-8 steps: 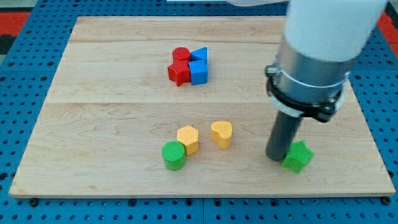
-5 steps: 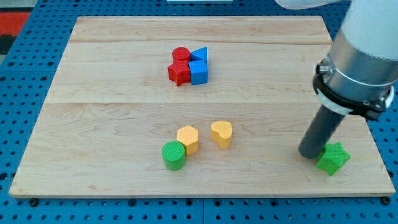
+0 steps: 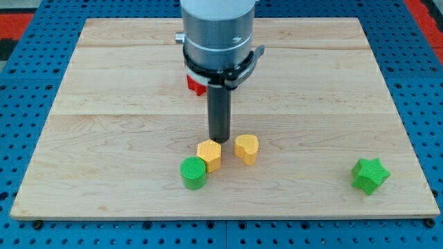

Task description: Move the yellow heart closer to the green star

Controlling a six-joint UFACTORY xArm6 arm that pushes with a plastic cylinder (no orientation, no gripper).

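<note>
The yellow heart lies at the board's lower middle. The green star lies far to its right, near the board's lower right corner. My tip stands just above and between the yellow heart and a yellow hexagon, a little up and left of the heart. I cannot tell whether it touches either block.
A green cylinder sits against the yellow hexagon's lower left. A red block peeks out behind the arm at the upper middle; the arm hides the blocks beside it. The wooden board lies on a blue pegboard.
The arm has swung from beside the green star at the lower right across to the middle, above the yellow blocks. The star had been pushed right between the earlier frames.
</note>
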